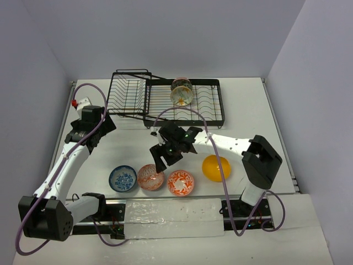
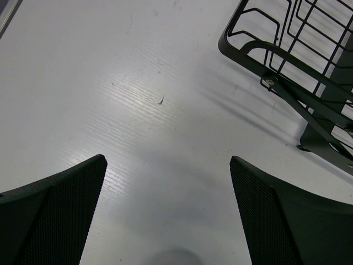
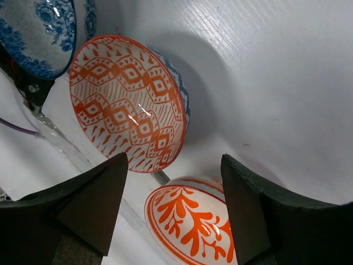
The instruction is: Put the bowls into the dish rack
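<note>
The black wire dish rack (image 1: 165, 99) stands at the back of the table, with one leaf-patterned bowl (image 1: 181, 91) on its edge among the dividers. Near the front edge sit a blue bowl (image 1: 122, 178), a pink-red patterned bowl (image 1: 150, 176), an orange-red floral bowl (image 1: 181, 182) and a plain orange-yellow bowl (image 1: 215, 168). My right gripper (image 1: 161, 158) hangs open above the patterned bowl (image 3: 127, 102) and the floral bowl (image 3: 193, 226), with nothing between its fingers (image 3: 94, 204). My left gripper (image 1: 108, 125) is open over bare table beside the rack's left end (image 2: 292, 55).
The table's front edge carries a strip of clear tape and the arm bases (image 1: 165, 212). A purple cable (image 1: 182, 113) loops from the right arm past the rack's front edge. Walls close in the table at the back and both sides.
</note>
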Tool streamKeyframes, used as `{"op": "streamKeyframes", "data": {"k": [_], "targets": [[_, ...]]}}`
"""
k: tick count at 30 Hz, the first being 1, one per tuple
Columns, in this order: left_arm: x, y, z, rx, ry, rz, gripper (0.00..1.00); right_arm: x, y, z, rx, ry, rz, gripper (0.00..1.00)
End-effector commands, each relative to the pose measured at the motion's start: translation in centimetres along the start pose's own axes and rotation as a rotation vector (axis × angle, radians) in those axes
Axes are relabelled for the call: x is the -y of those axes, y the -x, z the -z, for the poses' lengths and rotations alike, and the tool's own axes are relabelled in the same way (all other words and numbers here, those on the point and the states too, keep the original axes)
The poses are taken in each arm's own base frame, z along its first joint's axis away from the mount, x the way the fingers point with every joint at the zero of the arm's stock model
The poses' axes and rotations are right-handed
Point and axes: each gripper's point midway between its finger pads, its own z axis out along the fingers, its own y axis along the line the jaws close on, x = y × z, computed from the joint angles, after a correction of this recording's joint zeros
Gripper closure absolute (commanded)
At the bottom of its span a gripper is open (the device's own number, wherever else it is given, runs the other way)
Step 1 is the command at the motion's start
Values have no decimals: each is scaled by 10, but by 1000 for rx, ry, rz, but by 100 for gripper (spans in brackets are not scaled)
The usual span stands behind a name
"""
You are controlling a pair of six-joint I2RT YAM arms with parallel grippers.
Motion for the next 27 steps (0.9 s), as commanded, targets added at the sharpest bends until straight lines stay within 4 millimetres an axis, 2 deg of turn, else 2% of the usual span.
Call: {"op": "streamKeyframes", "data": {"k": [1, 7, 10, 17, 27], "targets": [[0, 6, 2, 27, 6, 14, 1, -8, 13, -6, 23, 14, 22, 25], [0, 8, 4, 35, 3, 17, 1, -7, 3, -23, -21, 11, 15, 32], [1, 8, 4, 34, -2, 15, 1, -9, 5, -26, -19, 18, 12, 35], [2, 7, 4, 30, -6, 13, 1, -9, 6, -33, -23, 12, 2, 54], [3, 6, 4, 28, -11, 11, 1, -5, 9, -39, -11, -28, -4, 59]]}}
